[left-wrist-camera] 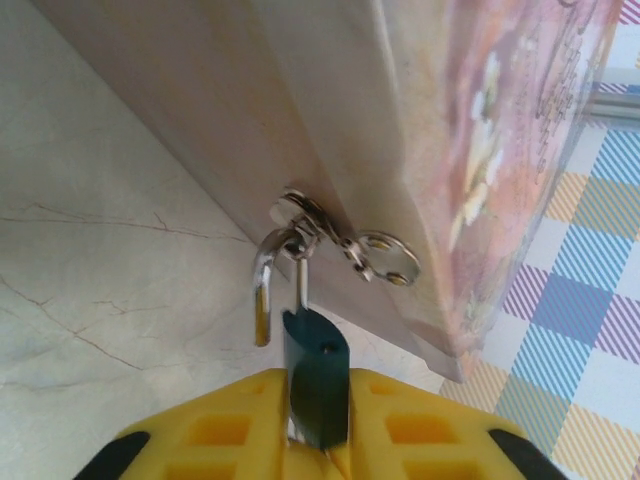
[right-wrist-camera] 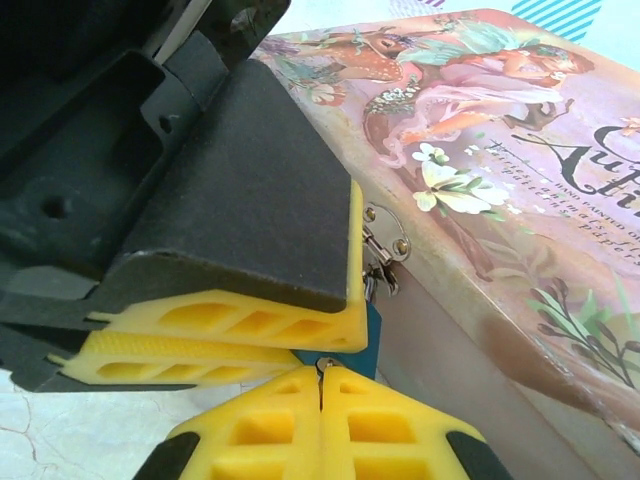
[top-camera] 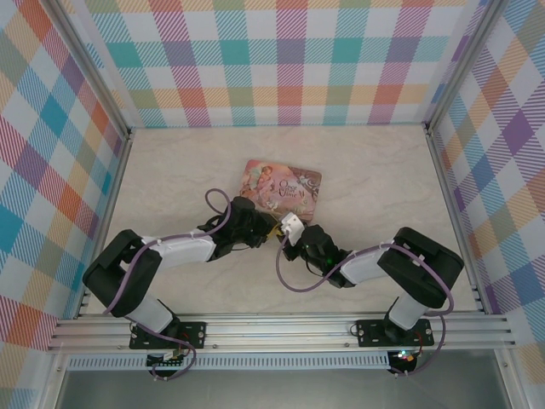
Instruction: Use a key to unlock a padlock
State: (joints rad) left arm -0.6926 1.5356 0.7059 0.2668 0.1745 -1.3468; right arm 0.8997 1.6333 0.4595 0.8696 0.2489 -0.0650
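Both arms meet at the near edge of the tin [top-camera: 281,187], mid-counter.

The counter [top-camera: 170,170] is pale cream with faint marble veins, boxed in on three sides by pastel plaid walls [top-camera: 289,60], and an aluminium rail [top-camera: 281,328] runs along its 6 o'clock edge. The left fingers [left-wrist-camera: 220,430] are around the blue body of the padlock [left-wrist-camera: 318,385], which hangs at 6 o'clock from the tin's hasp [left-wrist-camera: 300,212]. Its shackle [left-wrist-camera: 263,295] is threaded through the hasp (one leg ends free beside the body), and a small ring [left-wrist-camera: 392,258] sits at 3 o'clock of it. The right fingers [right-wrist-camera: 270,435] are pressed together just under the left ones, pinching the key [right-wrist-camera: 322,365], a tiny grey tip at the padlock's base. From above, the left arm reaches in from 8 o'clock and the right from 4 o'clock.
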